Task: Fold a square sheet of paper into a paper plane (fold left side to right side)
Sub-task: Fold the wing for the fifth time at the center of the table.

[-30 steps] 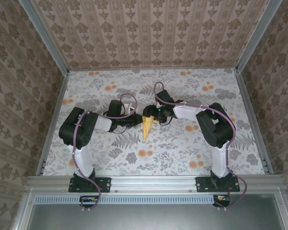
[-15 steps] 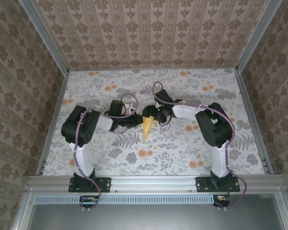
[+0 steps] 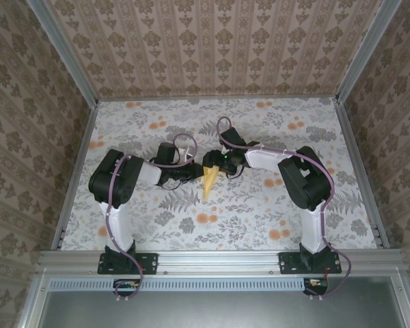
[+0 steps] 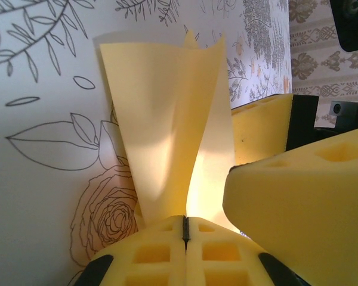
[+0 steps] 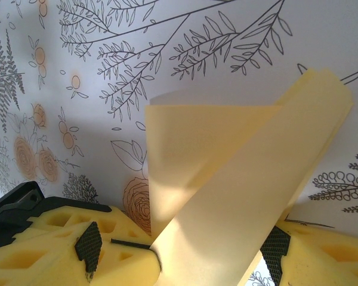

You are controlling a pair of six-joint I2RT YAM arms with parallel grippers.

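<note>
Paper plane [image 3: 210,183] on flowered table [image 3: 260,212], apparently nipped by left pincer [image 4: 185,220].

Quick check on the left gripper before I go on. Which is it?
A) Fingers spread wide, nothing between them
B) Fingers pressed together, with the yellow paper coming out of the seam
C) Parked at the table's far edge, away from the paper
B: in the left wrist view the left gripper has its two yellow pads pressed flat together, and the paper plane fans out from the seam between them.
</note>
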